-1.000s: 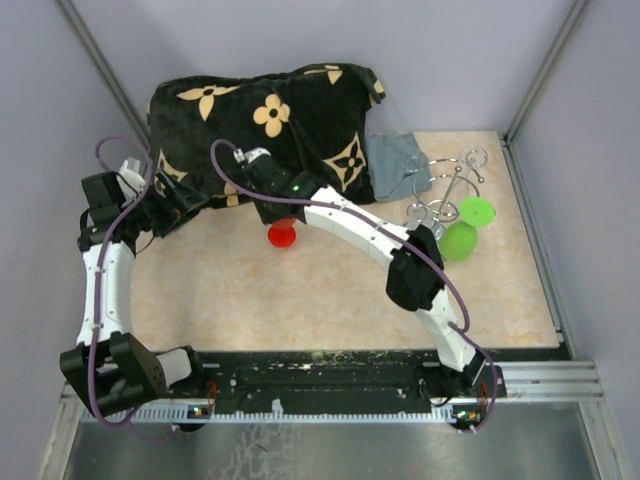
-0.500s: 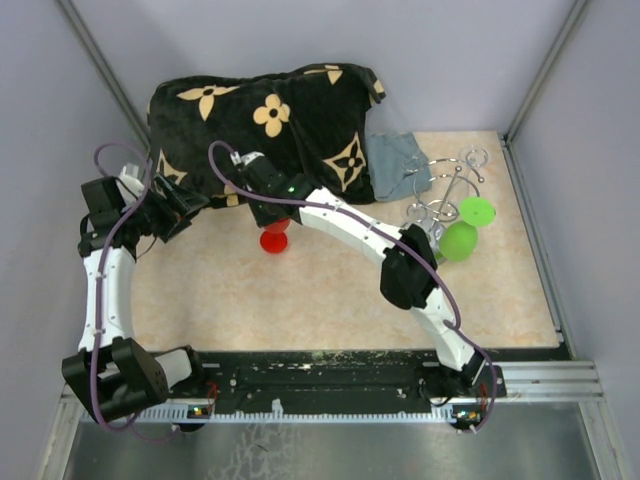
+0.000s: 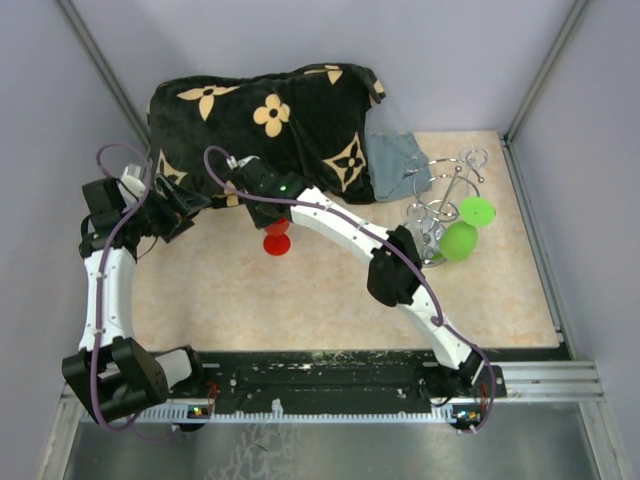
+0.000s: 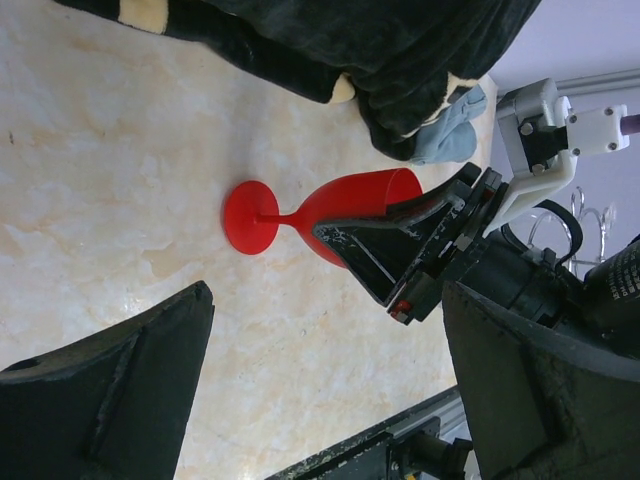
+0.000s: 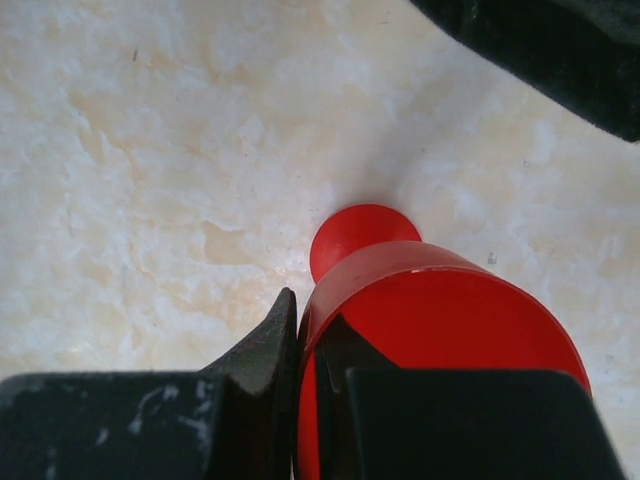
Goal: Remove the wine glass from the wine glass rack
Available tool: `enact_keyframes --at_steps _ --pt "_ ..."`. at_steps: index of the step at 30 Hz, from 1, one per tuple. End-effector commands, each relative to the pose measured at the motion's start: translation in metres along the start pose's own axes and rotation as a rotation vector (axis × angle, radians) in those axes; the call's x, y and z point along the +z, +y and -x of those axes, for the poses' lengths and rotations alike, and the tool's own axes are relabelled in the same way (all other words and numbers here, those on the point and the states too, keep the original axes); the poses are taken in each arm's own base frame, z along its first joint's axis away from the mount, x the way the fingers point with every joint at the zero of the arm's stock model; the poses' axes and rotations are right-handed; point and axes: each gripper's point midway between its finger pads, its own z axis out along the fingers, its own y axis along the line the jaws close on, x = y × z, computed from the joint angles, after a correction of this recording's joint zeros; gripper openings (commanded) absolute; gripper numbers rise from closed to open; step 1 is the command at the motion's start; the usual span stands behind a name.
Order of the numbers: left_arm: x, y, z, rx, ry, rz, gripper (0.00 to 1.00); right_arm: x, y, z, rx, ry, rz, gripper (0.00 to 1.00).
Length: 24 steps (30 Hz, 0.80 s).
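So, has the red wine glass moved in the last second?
Yes. The red wine glass shifted slightly left, further from the wine glass rack.

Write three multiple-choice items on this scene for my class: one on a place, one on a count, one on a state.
1. Where is the green wine glass?
A. At the wine glass rack
B. Inside a box
C. On the floor

2. How many wine glasses show?
A. One
B. Two
C. Four

3. The right end effector is:
A. open and empty
B. shut on the red wine glass
C. out of view

Answers:
1 A, the green glass is right up against the wire rack.
2 B, only one green and one red glass show.
3 B, its fingers pinch the red bowl's rim.
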Motion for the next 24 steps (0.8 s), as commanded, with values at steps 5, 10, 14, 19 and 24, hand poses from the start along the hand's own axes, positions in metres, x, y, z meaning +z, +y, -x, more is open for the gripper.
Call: enact_keyframes --at_steps 5,10,14,19,24 --pt "-0.002 -0.009 0.001 0.005 -0.007 -0.052 1.00 -0.015 -0.005 0.018 -0.005 -0.044 -0.016 0.34" --pt "-0.003 -0.009 0.000 0.017 -0.005 -0.054 1.00 -0.018 -0.003 0.019 0.001 -0.053 -0.001 0.47" --pt "-0.004 -0.011 0.001 0.027 -0.006 -0.056 1.00 -0.032 0.001 0.031 0.016 -0.083 0.016 0.56" --pt "-0.008 -0.018 0.007 0.056 -0.024 -0.063 1.00 -0.078 0.004 0.058 0.053 -0.157 0.044 0.59" --pt "-0.017 -0.037 0.016 0.081 -0.042 -0.105 1.00 -0.144 -0.001 0.083 0.107 -0.252 0.051 0.62"
